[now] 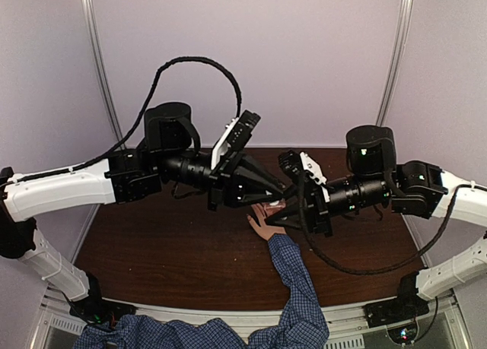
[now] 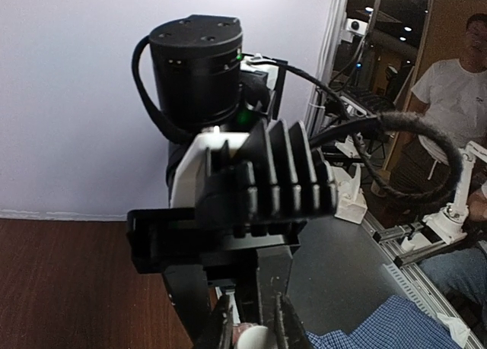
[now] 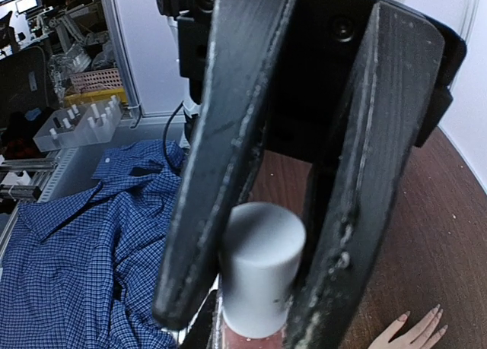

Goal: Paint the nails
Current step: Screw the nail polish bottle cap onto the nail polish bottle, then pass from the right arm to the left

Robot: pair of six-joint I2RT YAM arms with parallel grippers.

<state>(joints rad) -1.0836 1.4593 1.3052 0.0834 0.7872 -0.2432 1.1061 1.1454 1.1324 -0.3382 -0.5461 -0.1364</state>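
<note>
Nails [image 3: 436, 310], pinkish, tip the fingers of the person's hand [image 1: 264, 223], which lies back-up on the brown table [image 1: 167, 250] at the end of a blue checked sleeve [image 1: 293, 277]. On your top cam both arms meet directly over that hand, w/ the tips close together above its fingers.

Right gripper [image 3: 242, 325]: you've got the jaws clamped on the pinkish bottle below a white cap [image 3: 262, 258], upright. On the right wrist cam the hand shows low & to the right of the cap, apart from it.

Left gripper [image 2: 253, 331]: jaws closed round a white object [image 2: 255, 338] at the frame's bottom edge. Too little of it shows, so you can't tell what it is.
</note>
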